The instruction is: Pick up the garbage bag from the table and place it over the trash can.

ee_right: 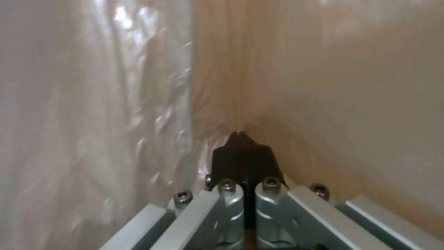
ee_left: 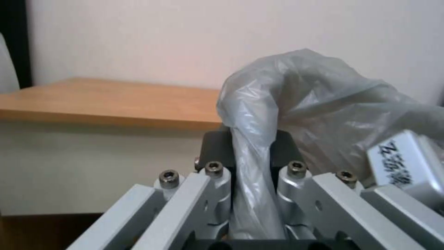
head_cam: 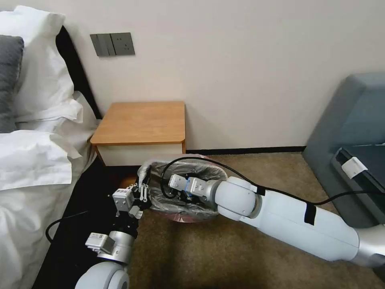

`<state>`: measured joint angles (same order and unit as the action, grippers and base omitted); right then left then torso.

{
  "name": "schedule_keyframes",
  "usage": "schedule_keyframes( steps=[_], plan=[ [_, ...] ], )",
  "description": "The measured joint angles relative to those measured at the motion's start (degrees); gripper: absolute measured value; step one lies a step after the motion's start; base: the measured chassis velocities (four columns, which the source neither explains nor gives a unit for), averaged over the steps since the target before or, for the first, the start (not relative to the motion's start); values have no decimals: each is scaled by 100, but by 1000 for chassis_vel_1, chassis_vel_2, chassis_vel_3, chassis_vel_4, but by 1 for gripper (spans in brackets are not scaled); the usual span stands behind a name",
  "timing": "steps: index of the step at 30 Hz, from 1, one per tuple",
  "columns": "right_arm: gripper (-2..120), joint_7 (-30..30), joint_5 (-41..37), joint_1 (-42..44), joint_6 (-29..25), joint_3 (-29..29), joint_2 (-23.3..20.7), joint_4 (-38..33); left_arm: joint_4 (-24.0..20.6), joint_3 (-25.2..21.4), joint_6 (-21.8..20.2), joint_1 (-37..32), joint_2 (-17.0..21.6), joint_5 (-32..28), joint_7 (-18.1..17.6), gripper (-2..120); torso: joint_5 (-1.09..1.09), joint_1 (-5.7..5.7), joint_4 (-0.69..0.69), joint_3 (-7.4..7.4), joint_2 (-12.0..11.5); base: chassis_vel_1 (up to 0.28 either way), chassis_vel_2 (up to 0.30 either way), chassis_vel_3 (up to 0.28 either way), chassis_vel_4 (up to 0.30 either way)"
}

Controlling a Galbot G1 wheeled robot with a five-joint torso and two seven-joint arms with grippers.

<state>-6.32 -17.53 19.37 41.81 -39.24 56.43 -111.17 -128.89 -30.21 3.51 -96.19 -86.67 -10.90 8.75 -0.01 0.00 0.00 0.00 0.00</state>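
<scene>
- Garbage bag [head_cam: 188, 168] lines the trash can [head_cam: 182, 216]; your left gripper [ee_left: 252, 163] pinches its edge, and pulling risks tearing it.
- Your right gripper [ee_right: 240, 139], jaws closed empty inside, may drag the lining out.

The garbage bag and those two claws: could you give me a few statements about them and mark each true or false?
1. The garbage bag lies flat on the table. False: it is draped in and over the trash can on the floor.
2. The left claw pinches a fold of the bag. True.
3. The right claw reaches inside the bag. True.
4. The right claw is wide open. False: its fingers are pressed together.
5. The trash can stands on the table. False: it stands on the carpet.
</scene>
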Motion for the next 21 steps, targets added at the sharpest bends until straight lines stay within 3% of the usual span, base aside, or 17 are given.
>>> schedule_keyframes(
  steps=[21],
  plan=[
    [0, 618, -108, -216, 22, -345, 252, 429, -24, 1, 44, 25, -5, 76, 6, 9, 0, 0, 0, 0, 0, 0, 0, 0, 0]
  ],
)
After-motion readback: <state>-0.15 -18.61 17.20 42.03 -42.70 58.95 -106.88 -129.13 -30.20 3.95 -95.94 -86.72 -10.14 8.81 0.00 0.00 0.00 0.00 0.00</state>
